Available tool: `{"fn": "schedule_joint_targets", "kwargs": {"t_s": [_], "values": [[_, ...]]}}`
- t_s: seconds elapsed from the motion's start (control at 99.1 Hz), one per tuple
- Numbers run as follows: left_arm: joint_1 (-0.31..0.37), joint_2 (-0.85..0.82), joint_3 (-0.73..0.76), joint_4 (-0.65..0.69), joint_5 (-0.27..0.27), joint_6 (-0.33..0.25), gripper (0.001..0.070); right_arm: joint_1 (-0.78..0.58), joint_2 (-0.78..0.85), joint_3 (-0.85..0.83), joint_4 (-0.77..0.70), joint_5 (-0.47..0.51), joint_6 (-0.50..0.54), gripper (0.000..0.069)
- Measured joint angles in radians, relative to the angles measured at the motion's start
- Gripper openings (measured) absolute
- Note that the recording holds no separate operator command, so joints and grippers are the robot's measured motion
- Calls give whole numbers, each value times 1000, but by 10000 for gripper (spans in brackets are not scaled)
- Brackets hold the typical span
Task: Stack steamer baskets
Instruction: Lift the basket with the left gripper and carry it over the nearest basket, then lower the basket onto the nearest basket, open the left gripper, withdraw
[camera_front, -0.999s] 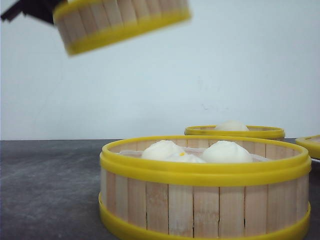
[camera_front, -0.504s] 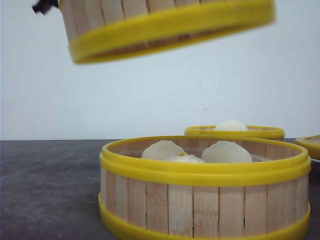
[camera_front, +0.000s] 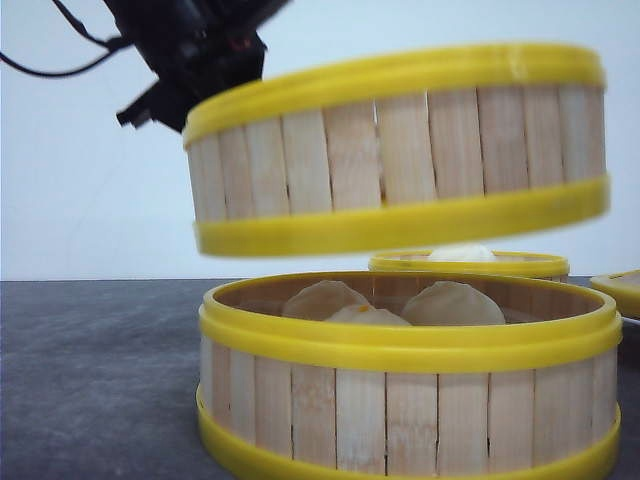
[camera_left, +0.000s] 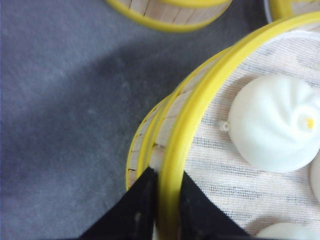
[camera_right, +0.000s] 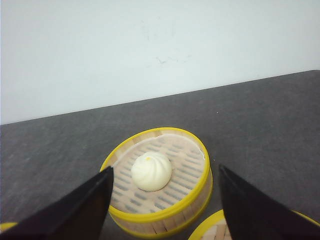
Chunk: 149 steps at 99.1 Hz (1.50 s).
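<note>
Hanging in the air in the front view, the held steamer basket (camera_front: 400, 150) sits directly above the near basket (camera_front: 410, 400), which rests on the dark table (camera_front: 90, 380); a clear gap separates the two, and the held one tilts slightly, its left side lower. Black parts of the left arm (camera_front: 190, 50) meet its upper left rim. White buns (camera_front: 452, 304) lie inside the near basket. Behind the near basket stands a far basket (camera_front: 470, 264), and another basket's rim (camera_front: 618, 290) shows at the right edge.

From the left wrist view, the left gripper (camera_left: 165, 205) pinches the held basket's yellow top ring (camera_left: 200, 105), one black finger inside the wall and one outside. A white bun (camera_left: 275, 122) rests on the mesh liner (camera_left: 220, 170) within. The near basket's rim (camera_left: 142, 145) peeks out beneath.

From the right wrist view, the right gripper (camera_right: 165, 205) is spread wide with nothing between its fingers, above a basket (camera_right: 160, 175) holding a single bun (camera_right: 151, 171).
</note>
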<state>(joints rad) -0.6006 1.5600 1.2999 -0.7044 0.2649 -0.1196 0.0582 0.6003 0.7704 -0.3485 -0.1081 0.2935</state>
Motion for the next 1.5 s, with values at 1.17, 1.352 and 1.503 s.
{"fn": "schedule_joint_targets", "kwargs": {"t_s": [1.17, 1.352, 1.503], "values": [[-12, 83, -1, 18, -14, -10, 30, 0, 1, 0, -18, 1, 2, 411], [-23, 83, -1, 23, -23, -23, 30, 0, 2, 0, -22, 2, 2, 411], [-29, 83, -1, 23, -26, -24, 30, 0, 2, 0, -29, 2, 2, 411]]}}
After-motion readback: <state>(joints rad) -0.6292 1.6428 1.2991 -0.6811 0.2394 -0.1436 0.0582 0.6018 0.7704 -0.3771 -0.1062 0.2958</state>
